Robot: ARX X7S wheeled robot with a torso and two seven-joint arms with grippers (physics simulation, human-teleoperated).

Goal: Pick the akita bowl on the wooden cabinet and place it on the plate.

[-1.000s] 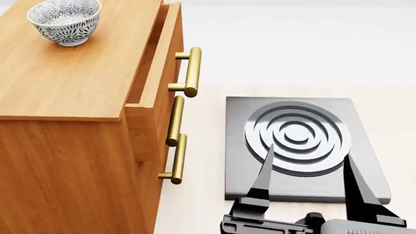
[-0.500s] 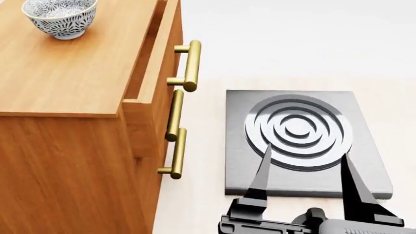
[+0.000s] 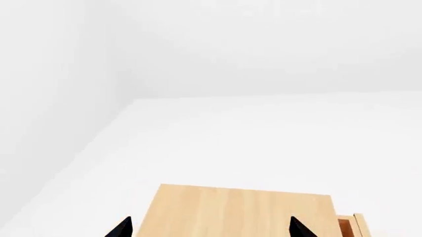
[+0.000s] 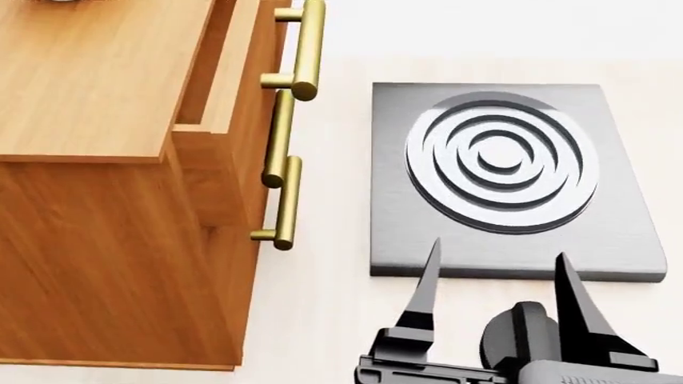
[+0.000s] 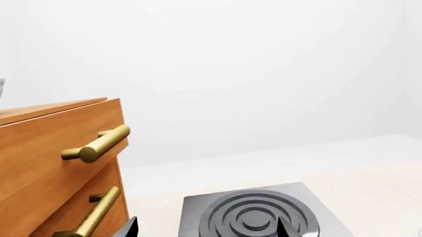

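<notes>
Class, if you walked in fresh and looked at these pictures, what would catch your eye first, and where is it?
First, the tall orange-brown wooden cabinet with brass bar handles, filling the head view's left. Next, the grey square stove with concentric rings, on the pale floor beside it. The black right gripper hovers open near the stove's near edge.

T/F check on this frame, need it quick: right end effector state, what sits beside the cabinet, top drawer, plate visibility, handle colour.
1. The right end effector is open and empty. True.
2. A grey square stove with concentric rings lies beside the wooden cabinet. True.
3. The cabinet's top drawer is fully shut. False: it stands pulled out a little, with a gap behind its front.
4. The plate is in the head view, next to the stove. False: no plate shows in any view.
5. The cabinet's bar handles are black. False: they are brass-coloured.
</notes>
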